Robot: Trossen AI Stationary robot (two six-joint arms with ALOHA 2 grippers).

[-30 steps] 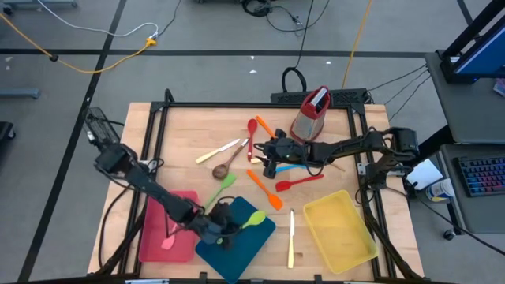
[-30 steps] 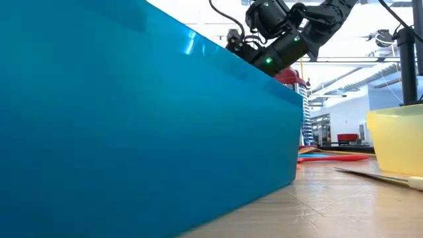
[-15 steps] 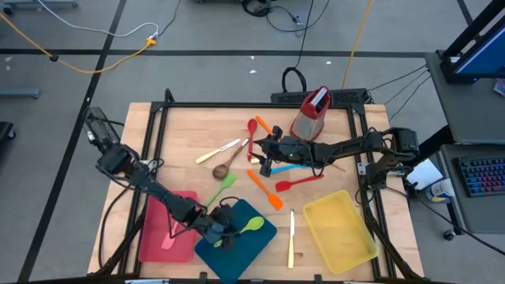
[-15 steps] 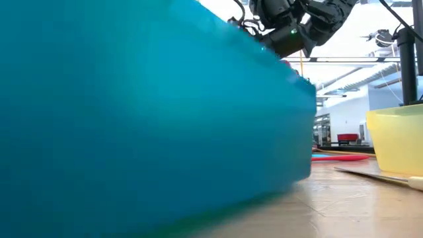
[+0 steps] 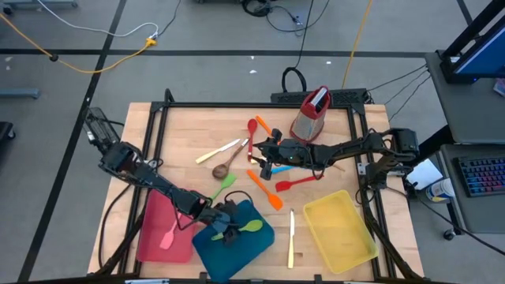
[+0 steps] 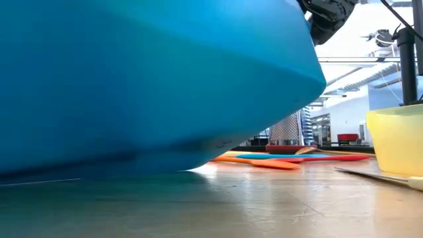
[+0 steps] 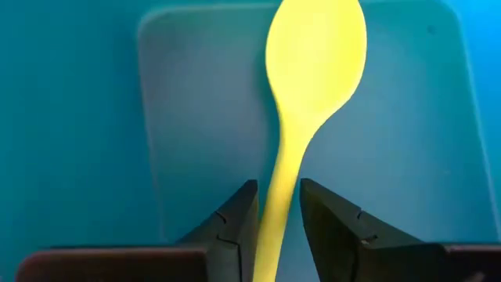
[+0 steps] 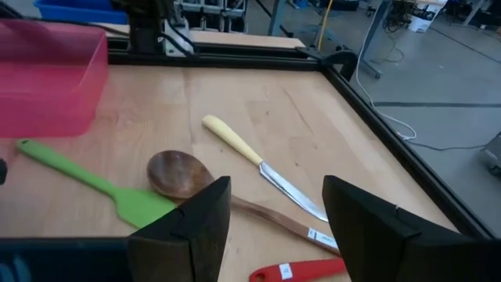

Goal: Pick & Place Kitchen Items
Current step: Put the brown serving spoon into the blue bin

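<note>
My left gripper (image 5: 227, 231) is over the blue tray (image 5: 217, 254) at the table's near middle, part open around a yellow-green spoon (image 5: 251, 226). The spoon's bowl (image 7: 315, 55) is over the tray's floor (image 7: 196, 117). In the low view the blue tray (image 6: 132, 79) is tipped, its near side off the table. My right gripper (image 5: 264, 162) is open and empty above the loose utensils at the table's middle: a brown spoon (image 8: 180, 176), a cream knife (image 8: 258, 166) and a green spatula (image 8: 94, 184). My left gripper has the spoon's handle (image 7: 279, 200) between its two parted fingers (image 7: 235, 223). The spoon reaches out past the fingertips. The bowl faces up over the tray's floor; I cannot tell whether it rests there.
A red tray (image 5: 154, 237) holding a pink spatula (image 5: 168, 235) lies left of the blue tray. A yellow tray (image 5: 339, 230) is near right, with a cream knife (image 5: 290, 237) beside it. The red-topped grater (image 5: 311, 113) stands at the back. Orange (image 5: 266, 191), red (image 5: 298, 182) and blue spatulas lie mid-table.
My left gripper has come down a little toward the table with the green spoon. The blue tray has tipped, its near side rising off the table in the low view.
</note>
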